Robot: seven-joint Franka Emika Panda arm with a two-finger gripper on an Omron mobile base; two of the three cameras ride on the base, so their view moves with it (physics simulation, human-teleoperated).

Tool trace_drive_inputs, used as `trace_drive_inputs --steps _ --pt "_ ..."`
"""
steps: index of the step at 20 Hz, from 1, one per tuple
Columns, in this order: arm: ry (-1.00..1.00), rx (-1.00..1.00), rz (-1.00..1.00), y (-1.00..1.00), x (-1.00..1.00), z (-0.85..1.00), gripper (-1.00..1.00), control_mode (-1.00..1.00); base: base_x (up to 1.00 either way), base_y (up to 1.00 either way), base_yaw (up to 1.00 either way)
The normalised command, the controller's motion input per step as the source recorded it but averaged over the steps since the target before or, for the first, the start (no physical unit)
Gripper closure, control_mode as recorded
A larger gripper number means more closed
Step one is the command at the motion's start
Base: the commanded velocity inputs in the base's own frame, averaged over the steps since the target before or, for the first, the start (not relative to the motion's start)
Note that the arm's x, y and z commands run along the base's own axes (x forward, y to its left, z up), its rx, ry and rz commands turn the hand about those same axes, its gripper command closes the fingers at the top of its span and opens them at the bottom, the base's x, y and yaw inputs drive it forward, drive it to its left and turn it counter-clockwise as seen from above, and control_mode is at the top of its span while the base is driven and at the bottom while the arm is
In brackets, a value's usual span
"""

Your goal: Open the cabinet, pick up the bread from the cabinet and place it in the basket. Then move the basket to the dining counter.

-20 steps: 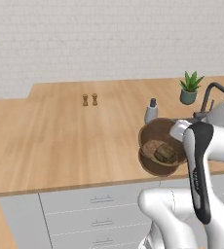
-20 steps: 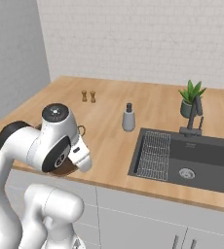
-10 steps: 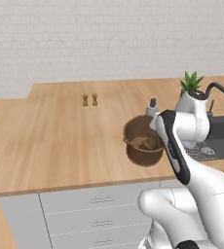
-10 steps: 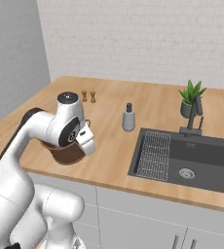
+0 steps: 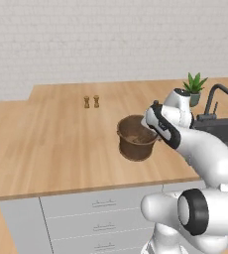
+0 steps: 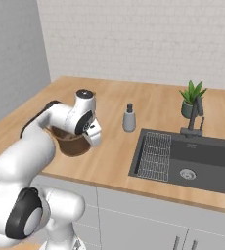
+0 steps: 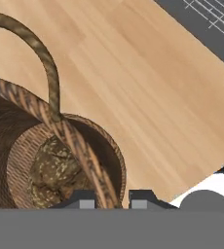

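One basket (image 5: 135, 138), brown and woven, sits over the dining counter (image 5: 46, 149) near its front edge, right of centre in the left base view. Whether its bottom touches the wood or hangs just above it, I cannot tell from either base view; the arm covers part of it.

Gripper (image 7: 110, 197) is at the basket's near-right rim. Hand view: the two dark fingertips (image 7: 84, 198) sit either side of a woven rim strand, clamped on the basket. Rim runs up between them; a thin arched handle loop rises to the far left of the hand view.

Bread (image 7: 53, 172) lies inside the basket, on its floor, dark brown and speckled, just beyond and to the left of the fingertips in the hand view. Rough surface, a small lump. Partly cut off by the basket rim.

Right base view: basket (image 6: 70, 141) is tucked behind the arm's wrist, only its left part and base showing.

On the counter around it: two small shakers (image 5: 91, 101) far and left of the basket, well apart from it. Soap dispenser (image 6: 129, 118) stands between basket and sink (image 6: 192, 158). Potted plant (image 6: 191, 99) and dark faucet (image 6: 197, 117) at the far side of the sink. Grey drawer fronts (image 5: 101, 216) below the counter edge. White brick wall (image 5: 111, 39) behind.
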Motion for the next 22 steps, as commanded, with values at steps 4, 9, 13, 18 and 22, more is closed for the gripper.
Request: trace_drive_inputs --steps 4,9,13,18,22 --pt "0.0 0.01 -0.02 0.0 0.53 -0.48 1.0 -1.0 0.0 0.0 0.0" --pt "0.0 0.0 -0.02 0.0 0.46 -0.53 1.0 -1.0 0.0 0.0 0.0" --pt "0.0 0.0 0.0 0.0 0.3 -0.47 1.0 -1.0 0.0 0.0 0.0" --pt "0.0 0.0 0.0 0.0 0.19 -0.43 1.0 -1.0 0.0 0.0 0.0" --pt "0.03 0.0 -0.01 0.01 0.21 -0.4 1.0 -1.0 0.0 0.0 0.0"
